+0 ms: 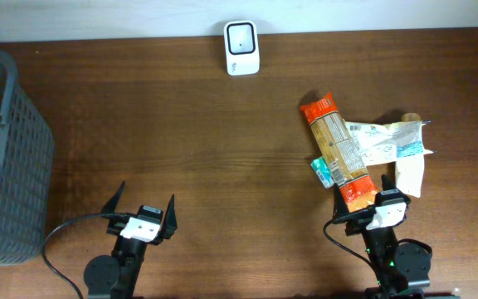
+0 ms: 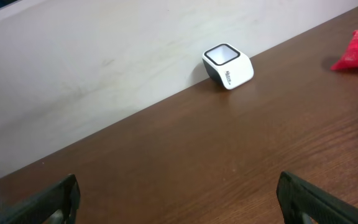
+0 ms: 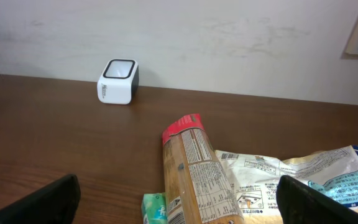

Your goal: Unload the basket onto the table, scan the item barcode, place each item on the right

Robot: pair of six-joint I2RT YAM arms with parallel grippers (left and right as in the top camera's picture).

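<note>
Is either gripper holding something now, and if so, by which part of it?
Nothing is held. The left gripper and the right gripper are both open, and the long packet lies ungripped on the table.

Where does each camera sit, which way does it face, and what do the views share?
Overhead: above the brown wooden table, looking down; left claw and right claw at bottom.
Left wrist: low, facing the wall; own dark fingers in bottom corners.
Right wrist: low, facing the wall over an orange-ended packet; fingers likewise.
Shared: white box-shaped scanner, all three.
</note>
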